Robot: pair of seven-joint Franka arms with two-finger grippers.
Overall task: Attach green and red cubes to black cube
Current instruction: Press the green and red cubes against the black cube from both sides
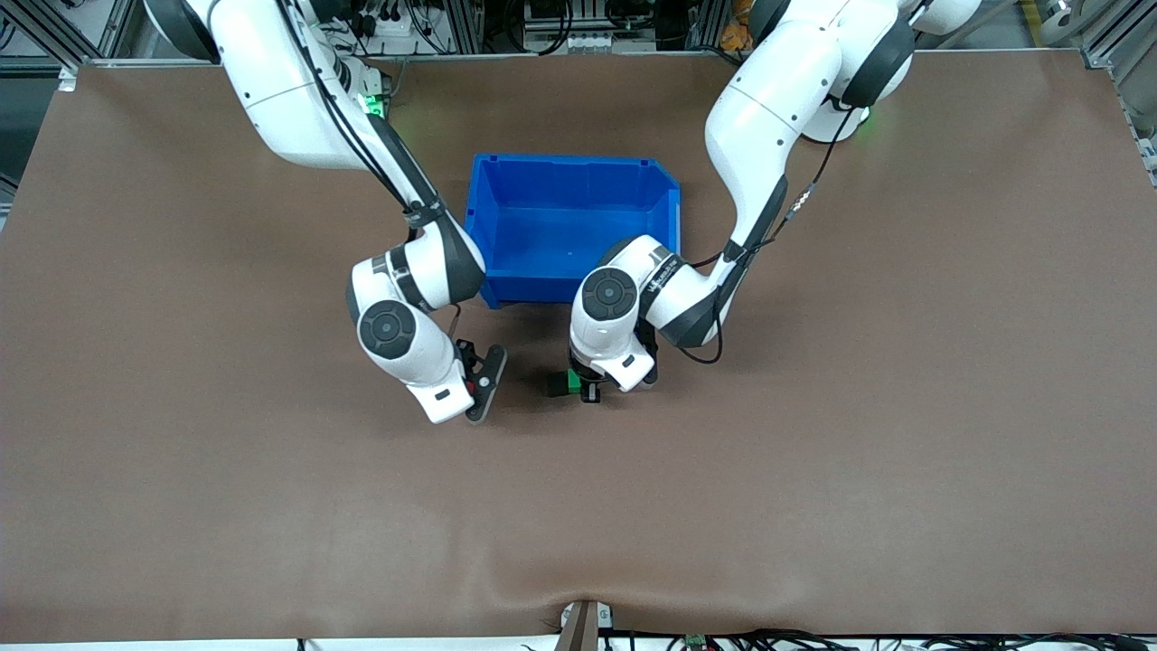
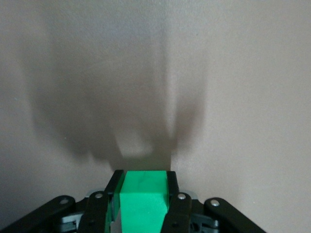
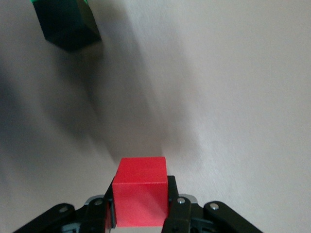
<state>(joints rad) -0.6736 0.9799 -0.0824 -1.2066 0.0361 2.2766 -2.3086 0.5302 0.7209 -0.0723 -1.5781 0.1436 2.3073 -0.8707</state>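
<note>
My left gripper is shut on the green cube, low over the table in front of the blue bin; in the left wrist view the green cube fills the gap between the fingers. The black cube touches the green cube on the side toward the right arm; in the right wrist view it shows with a green edge against it. My right gripper is shut on the red cube, a short way from the black cube; only a red speck shows in the front view.
The blue bin stands farther from the front camera than both grippers, its inside bare. Both forearms hang beside its near corners. Brown table surface lies open all around and toward the front camera.
</note>
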